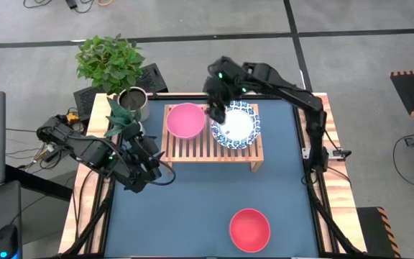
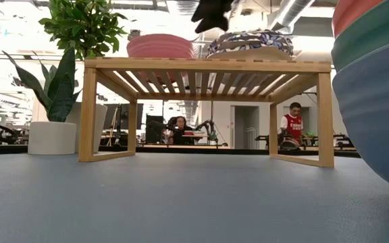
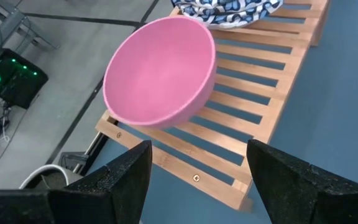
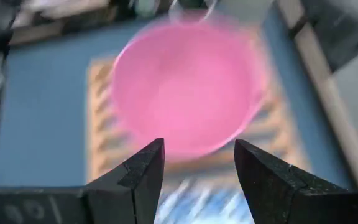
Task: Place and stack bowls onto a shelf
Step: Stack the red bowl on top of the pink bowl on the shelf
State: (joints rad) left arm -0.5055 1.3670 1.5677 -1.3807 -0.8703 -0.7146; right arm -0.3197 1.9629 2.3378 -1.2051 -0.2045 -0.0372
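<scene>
The light-wood shelf [image 1: 214, 147] stands at the table's far middle. A pink bowl [image 1: 185, 119] sits upright on its left half, and a white bowl with a blue patterned rim [image 1: 237, 126] on its right half. My right gripper [image 1: 216, 108] hangs open above the shelf between the two bowls, touching neither; its wrist view looks down on the pink bowl [image 4: 188, 87]. My left gripper [image 1: 149, 162] waits open to the left of the shelf, facing the pink bowl [image 3: 160, 71]. A red bowl [image 1: 249, 229] tops a stack near the table's front edge.
Whitish plant pots [image 1: 131, 101] and leafy plants stand at the far left corner beside the shelf. In the low view the near stack [image 2: 377, 88] shows red over green over blue. Bare blue tabletop [image 1: 192, 208] lies between shelf and stack.
</scene>
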